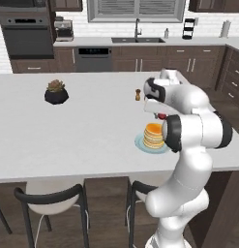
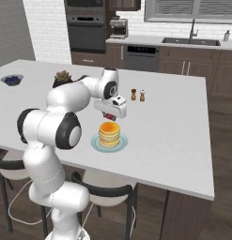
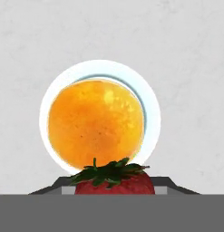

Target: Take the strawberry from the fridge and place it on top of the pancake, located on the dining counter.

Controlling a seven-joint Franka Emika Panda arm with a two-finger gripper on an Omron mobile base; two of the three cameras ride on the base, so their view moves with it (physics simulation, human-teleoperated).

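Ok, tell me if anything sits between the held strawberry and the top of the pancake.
Nothing visible does. The gripper holds the strawberry just above the pancake, whose syrupy top is bare. The shakers and the potted plant stand well off on the dining counter.

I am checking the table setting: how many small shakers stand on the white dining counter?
2. A small brown shaker and a small white-topped shaker stand side by side on the white dining counter, beyond the plate of pancakes. None appears hidden.

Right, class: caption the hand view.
Gripper holds strawberry above syrup-topped pancake on the dining counter.
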